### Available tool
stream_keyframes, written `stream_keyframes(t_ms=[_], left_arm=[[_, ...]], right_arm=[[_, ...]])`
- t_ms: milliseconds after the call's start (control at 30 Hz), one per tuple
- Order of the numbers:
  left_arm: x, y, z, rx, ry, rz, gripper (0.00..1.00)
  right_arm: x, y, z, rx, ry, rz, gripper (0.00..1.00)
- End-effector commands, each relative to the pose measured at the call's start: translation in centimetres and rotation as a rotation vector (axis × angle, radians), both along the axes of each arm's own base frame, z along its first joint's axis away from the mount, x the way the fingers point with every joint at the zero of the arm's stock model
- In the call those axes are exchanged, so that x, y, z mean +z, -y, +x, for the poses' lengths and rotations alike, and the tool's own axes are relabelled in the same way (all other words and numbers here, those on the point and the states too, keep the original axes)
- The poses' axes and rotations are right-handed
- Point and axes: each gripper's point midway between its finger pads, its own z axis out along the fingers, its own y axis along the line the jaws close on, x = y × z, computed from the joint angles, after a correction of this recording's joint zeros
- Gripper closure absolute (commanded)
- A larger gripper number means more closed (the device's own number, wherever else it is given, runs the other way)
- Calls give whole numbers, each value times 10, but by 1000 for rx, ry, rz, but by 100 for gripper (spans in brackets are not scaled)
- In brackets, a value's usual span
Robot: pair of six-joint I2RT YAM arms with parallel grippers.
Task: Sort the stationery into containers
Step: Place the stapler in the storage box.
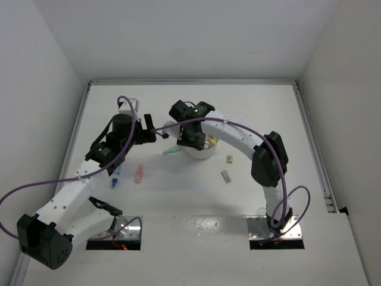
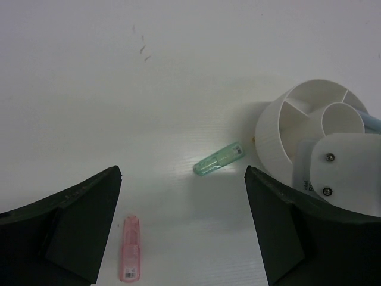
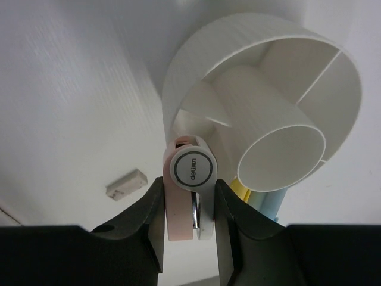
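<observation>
**Right gripper** [image 3: 189, 196]: jaws narrowed onto a pink-and-white drawing compass, one finger on each flank, the piece seen end-on. I judge it is held upright so it can go lengthwise into a wedge rather than lie across the rim. It hangs at the wall of the white organiser [image 3: 268, 36], beside the central well. I cannot tell whether it is over a wedge or over the rim.

**Organiser:** stands about mid-bench. A yellow marker [image 3: 241, 189] and a light blue marker [image 3: 271, 205] stand in one wedge, so markers seem to be gathered there.

**Left gripper** [image 2: 183, 171]: jaws wide, nothing between them, poised over the bench on the organiser's left side. A green marker [image 2: 218, 159] lies flat just beside the organiser wall, ahead of the open fingers; likely the next pick.

**Unsorted on the bench:**
- A pink marker [image 2: 131, 248], toward the near edge.
- A blue marker [image 1: 114, 179], toward the left edge, partly under the left arm.
- Two tan erasers [image 1: 229, 158], right of the organiser.
</observation>
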Motion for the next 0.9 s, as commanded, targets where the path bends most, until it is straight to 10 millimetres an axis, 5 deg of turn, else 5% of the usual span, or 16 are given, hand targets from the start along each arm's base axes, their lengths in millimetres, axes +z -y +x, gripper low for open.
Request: stream_keyframes(t_ms=[0, 233, 533, 867], left_arm=[[14, 0, 3, -4, 52, -19, 9], [14, 1, 3, -12, 51, -22, 9], [20, -13, 2, 63, 73, -7, 9], [31, -24, 0, 118, 110, -9, 8]], right_arm=[[13, 9, 4, 33, 70, -73, 100], [19, 15, 13, 20, 138, -124, 100], [-2, 22, 8, 39, 111, -198, 99], [-14, 16, 6, 57, 109, -214, 80]])
